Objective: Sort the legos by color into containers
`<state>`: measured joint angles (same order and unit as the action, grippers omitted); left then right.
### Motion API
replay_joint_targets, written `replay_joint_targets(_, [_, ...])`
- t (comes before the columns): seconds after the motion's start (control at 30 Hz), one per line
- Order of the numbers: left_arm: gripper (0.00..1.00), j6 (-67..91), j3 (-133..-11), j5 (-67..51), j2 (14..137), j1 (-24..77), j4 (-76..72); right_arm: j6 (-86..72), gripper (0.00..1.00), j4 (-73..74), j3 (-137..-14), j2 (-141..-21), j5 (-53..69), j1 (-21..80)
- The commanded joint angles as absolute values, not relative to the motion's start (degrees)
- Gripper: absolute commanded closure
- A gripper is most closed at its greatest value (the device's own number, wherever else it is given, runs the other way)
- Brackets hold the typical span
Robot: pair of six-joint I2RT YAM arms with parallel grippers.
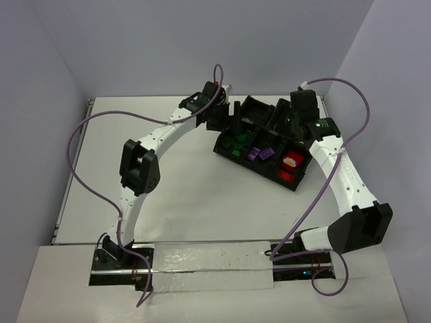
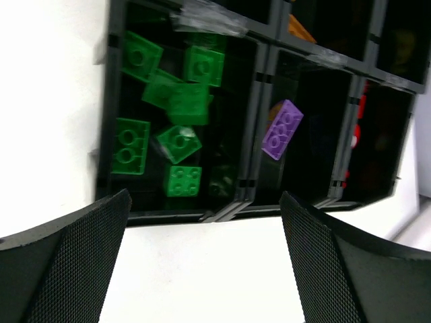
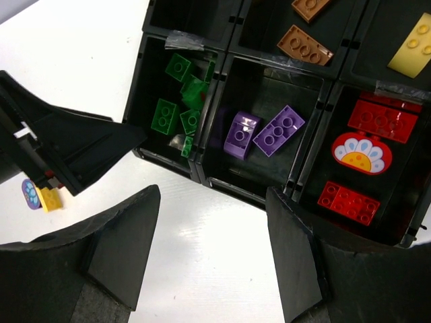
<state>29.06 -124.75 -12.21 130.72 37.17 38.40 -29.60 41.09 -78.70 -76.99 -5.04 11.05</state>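
- Left gripper (image 2: 209,269) hangs wide open and empty above the table, just short of the tray's (image 2: 222,214) near wall.
- Right gripper (image 3: 209,249) is also spread wide, holding nothing.
- Seen from the top, the tray sits at 1 o'clock from the centre of the table (image 1: 188,202).
- Green legos (image 3: 176,108) fill one bin.
- Purple legos (image 3: 269,131) lie in the bin at its 3 o'clock.
- Red legos (image 3: 380,121) lie at 3 o'clock again.
- Brown legos (image 3: 304,45) and a yellow lego (image 3: 416,44) lie in the far row.

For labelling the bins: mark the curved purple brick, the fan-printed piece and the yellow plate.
curved purple brick (image 3: 242,134): right wrist view, its studded top.
fan-printed piece (image 3: 361,153): right wrist view, centre of its print.
yellow plate (image 3: 415,43): right wrist view, its visible top face.
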Motion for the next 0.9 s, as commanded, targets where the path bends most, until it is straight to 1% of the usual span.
replay_joint_targets(0.0, [0.01, 25.68, -122.18, -2.41, 119.43, 37.09, 39.74, -29.96, 0.28, 38.31, -78.16, -77.78, -3.82, 11.41])
replay_joint_targets(0.03, [0.01, 25.49, -121.21, -1.42, 116.86, 37.09, 39.81, -29.97, 0.28, 38.16, -78.14, -77.78, -3.78, 11.43])
replay_joint_targets(0.1, [0.01, 24.06, -109.65, 9.06, 109.84, 36.77, 39.01, -28.93, 0.28, 37.59, -78.27, -78.1, -3.11, 11.86])
replay_joint_targets(0.13, [0.01, 23.91, -108.47, 9.92, 107.11, 36.46, 38.85, -28.41, 0.28, 37.6, -78.52, -78.34, -3.43, 12.44])
replay_joint_targets(0.23, [0.02, 28.79, -93.8, 14.94, 98.53, 30.6, 37.79, -26.44, 0.28, 38.08, -80.14, -80.28, -5.81, 15.59])
replay_joint_targets(0.27, [0.03, 31.51, -90.49, 14.51, 95.32, 27.64, 38.49, -26.37, 0.27, 38.14, -80.5, -80.94, -5.89, 16.08])
replay_joint_targets(0.3, [0.08, 33.56, -88.34, 14.5, 95.27, 27.59, 38.5, -26.37, 0.27, 38.14, -80.51, -80.95, -5.89, 16.08])
replay_joint_targets(0.33, [0.16, 35.98, -84.13, 15.27, 92.79, 21.94, 39.95, -26.54, 0.27, 37.97, -80.85, -81.63, -5.46, 16.6])
replay_joint_targets(0.4, [0.22, 36.36, -80.18, 17.72, 89.68, 20.66, 40.6, -27.24, 0.27, 37.39, -80.89, -82.4, -5.02, 17.08])
replay_joint_targets(0.5, [0.24, 36.26, -74.23, 19.84, 87.33, 20.25, 41.32, -27.63, 0.27, 37.09, -81.54, -83.63, -4.17, 17.62])
replay_joint_targets(0.67, [0.24, 38.65, -67.16, 16.34, 88.71, 20.22, 41.19, -27.33, 0.27, 37.67, -84.09, -85.94, -3.96, 18.54])
replay_joint_targets(0.87, [0.37, 39.15, -63.29, 14.97, 92.17, 20.13, 37.06, -27.16, 0.27, 38.06, -85.34, -86.92, -3.52, 18.9])
